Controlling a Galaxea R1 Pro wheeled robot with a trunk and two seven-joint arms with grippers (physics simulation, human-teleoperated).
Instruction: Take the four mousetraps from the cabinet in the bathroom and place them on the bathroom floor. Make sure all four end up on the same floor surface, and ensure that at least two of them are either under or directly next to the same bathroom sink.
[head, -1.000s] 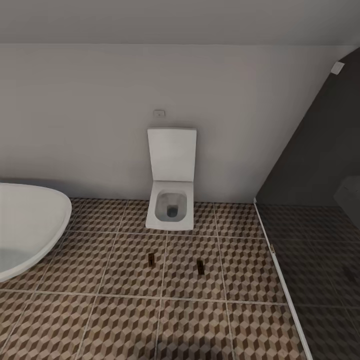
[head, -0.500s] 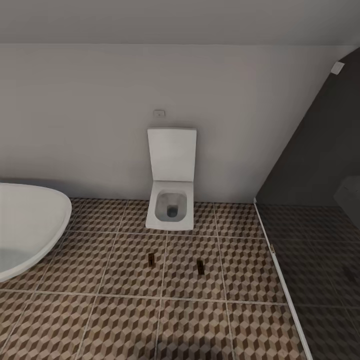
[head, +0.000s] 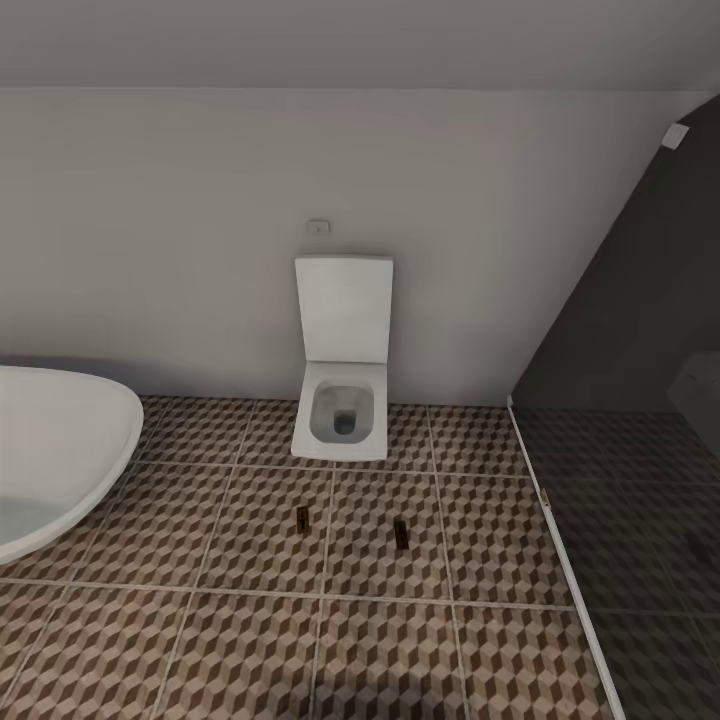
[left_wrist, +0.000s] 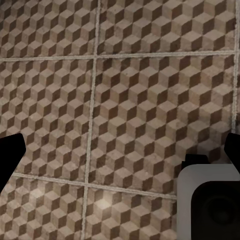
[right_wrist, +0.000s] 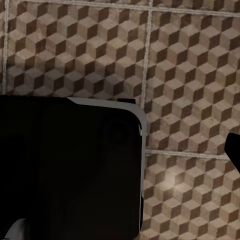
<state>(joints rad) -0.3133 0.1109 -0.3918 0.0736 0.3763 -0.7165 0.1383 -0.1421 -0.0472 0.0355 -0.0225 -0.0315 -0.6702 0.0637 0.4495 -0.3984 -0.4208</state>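
Observation:
Two mousetraps lie flat on the bathroom floor (head: 250, 640) in front of the toilet, one (head: 302, 516) to the left and one (head: 401, 532) to the right, about a tile's width apart. The cabinet is out of view. My left gripper (left_wrist: 120, 157) hangs open over bare patterned tiles, its black fingertips (left_wrist: 9, 155) at the picture's two edges with nothing between them. My right gripper (right_wrist: 120, 155) also looks open above the tiles; one fingertip (right_wrist: 234, 150) shows at the edge.
A white wall-hung toilet (head: 342, 410) with its lid up stands at the back wall. A large white oval basin (head: 60, 440) juts in at the left. A dark glass partition (head: 640, 420) closes off the right side. Parts of the robot's body (right_wrist: 70, 170) show under the right wrist.

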